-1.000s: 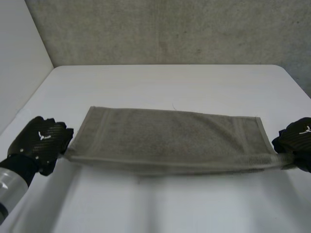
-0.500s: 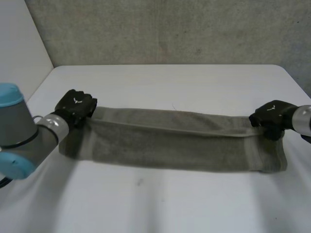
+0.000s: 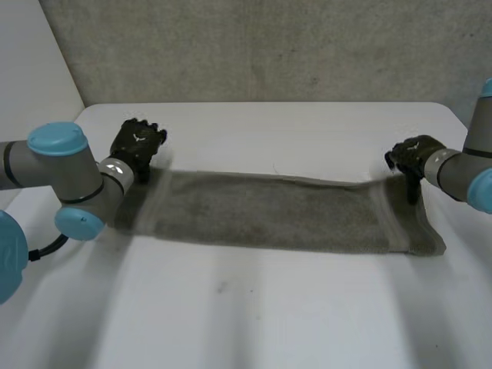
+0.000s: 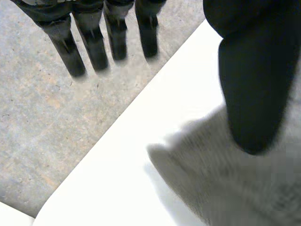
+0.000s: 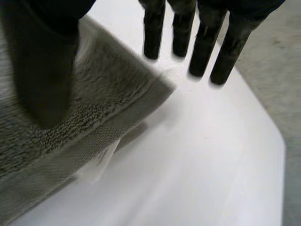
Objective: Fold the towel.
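Observation:
A grey-green towel (image 3: 269,211) lies flat across the white table as a long, narrow folded band. My left hand (image 3: 137,144) hovers just past the towel's far left corner, and my right hand (image 3: 411,154) sits at its far right corner. In the left wrist view the fingers (image 4: 94,42) are straight and spread away from the thumb (image 4: 254,84), with the towel corner (image 4: 225,188) lying free below. In the right wrist view the fingers (image 5: 202,42) are likewise straight, the thumb (image 5: 42,70) stands apart, and the folded towel edge (image 5: 94,94) rests on the table beneath them.
The white table (image 3: 307,131) stretches beyond the towel to a rough grey wall (image 3: 269,46) at the back. A pale wall (image 3: 31,100) borders the left side. My left arm (image 3: 54,169) reaches in low over the table's left part.
Both hands carried the towel's near edge over to the far edge, laying it down doubled. Their fingers then straightened and let go of the corners.

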### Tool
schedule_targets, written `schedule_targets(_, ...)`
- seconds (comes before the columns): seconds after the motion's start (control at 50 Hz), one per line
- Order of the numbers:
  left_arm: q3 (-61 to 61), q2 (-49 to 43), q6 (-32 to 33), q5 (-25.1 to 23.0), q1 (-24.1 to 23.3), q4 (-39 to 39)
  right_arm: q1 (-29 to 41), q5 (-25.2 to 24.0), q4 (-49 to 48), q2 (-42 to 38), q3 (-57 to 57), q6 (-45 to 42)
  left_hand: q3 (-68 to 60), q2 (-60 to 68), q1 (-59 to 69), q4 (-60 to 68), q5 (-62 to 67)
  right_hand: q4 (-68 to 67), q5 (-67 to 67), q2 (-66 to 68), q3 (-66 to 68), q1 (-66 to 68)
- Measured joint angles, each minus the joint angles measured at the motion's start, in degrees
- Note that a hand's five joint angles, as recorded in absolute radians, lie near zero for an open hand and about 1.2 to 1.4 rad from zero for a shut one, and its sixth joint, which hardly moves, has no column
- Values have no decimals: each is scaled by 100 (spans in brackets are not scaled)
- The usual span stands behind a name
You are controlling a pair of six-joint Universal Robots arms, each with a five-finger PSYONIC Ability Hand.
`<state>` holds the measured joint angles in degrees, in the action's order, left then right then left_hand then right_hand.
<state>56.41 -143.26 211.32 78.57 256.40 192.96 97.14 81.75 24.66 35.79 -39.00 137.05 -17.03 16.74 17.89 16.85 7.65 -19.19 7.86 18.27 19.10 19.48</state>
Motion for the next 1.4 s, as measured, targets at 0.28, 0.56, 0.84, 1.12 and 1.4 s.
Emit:
schedule_targets(0.28, 900, 993, -198, 338, -113, -35, 61, 180, -749, 1161, -549, 1112, 740, -711, -783, -717, -589, 449, -439, -465, -536, -597)
schedule_targets(0.56, 3683, 3263, -1320, 329, -86, 814, -24, -402, -1877, 3380, -4247, 1185, 757, -725, -784, -736, -597, 449, -437, -463, -536, -605)
schedule_targets(0.84, 4817, 3511, -1726, 377, -45, 2175, -308, -598, -3777, 3373, -6437, 667, 757, -725, -784, -736, -597, 32, 195, 90, 15, -25)
schedule_targets(1.12, 4946, 3489, -1705, 442, 0, 2240, -629, -474, -3903, 2587, -6266, -35, 757, -725, -784, -736, -597, -5543, 5719, 5651, 5526, 5323)
schedule_targets(1.4, 4977, 3502, -1715, 460, -7, 2234, -1532, 455, -3763, 2837, -5258, -696, 757, -725, -784, -736, -597, -5741, 5893, 5704, 5748, 5484)
